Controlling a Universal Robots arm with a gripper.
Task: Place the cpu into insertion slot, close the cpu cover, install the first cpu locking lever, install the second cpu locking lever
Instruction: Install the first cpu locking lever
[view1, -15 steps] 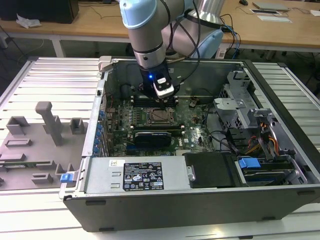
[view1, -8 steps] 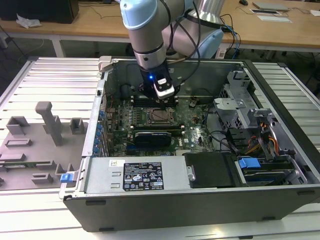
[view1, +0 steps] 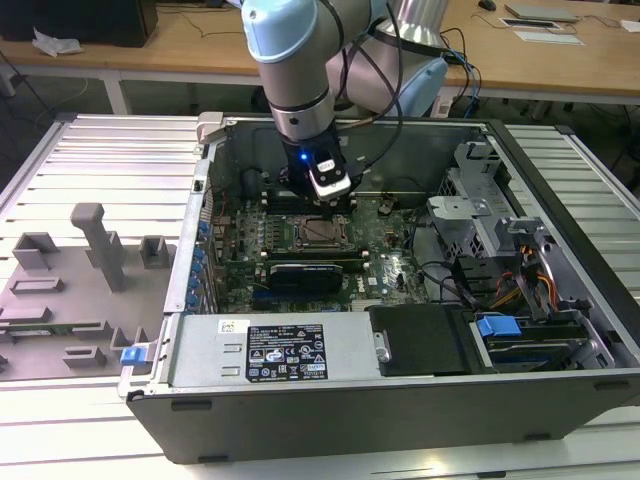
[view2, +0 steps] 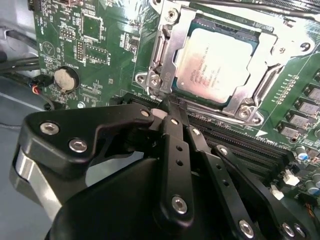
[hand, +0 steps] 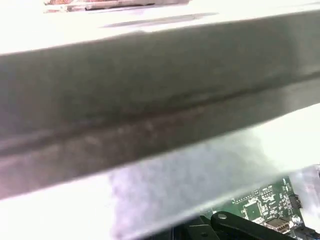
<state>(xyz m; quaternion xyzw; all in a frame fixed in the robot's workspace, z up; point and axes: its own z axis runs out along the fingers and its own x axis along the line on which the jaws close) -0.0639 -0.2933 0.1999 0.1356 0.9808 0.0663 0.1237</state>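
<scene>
Gripper: the gripper (view2: 167, 111) is seen in the second wrist view with its black fingers (view2: 172, 135) drawn together to a point, their tips set down at the corner of the cpu cover (view2: 235, 97), against a thin metal lever (view2: 159, 75) along the cover's edge (whether anything is truly pinched there cannot be told). In the exterior view the gripper (view1: 330, 200) hangs low inside the computer case (view1: 400, 400), just above the socket area.

Cpu: the cpu (view2: 216, 65) is seated flat in the insertion slot (view2: 187, 27), its pale metal top showing through the cover's window. In the exterior view it is a small dull square (view1: 320, 232) directly below the wrist.

Cpu cover: it lies closed, flat over the chip's edges.

Second wrist view alone: the green motherboard (view2: 100, 45), a round coin battery (view2: 66, 78) and long black memory slots (view2: 240, 137) beside the socket are made out.

First wrist view alone: a broad grey blurred band (hand: 150, 110) is seen very close, with a small patch of green board (hand: 265, 202) and a black linkage (hand: 235, 225) beneath it.

Exterior view alone: the arm (view1: 295, 60) is seen descending into the open case, and a blue light (view1: 304, 155) glows at the wrist.

Surface: the case rests on a ribbed metal table (view1: 110, 160); grey fixture blocks (view1: 95, 240) stand on it at the exterior view's left.

Room: wooden desks (view1: 200, 45) are seen behind.
</scene>
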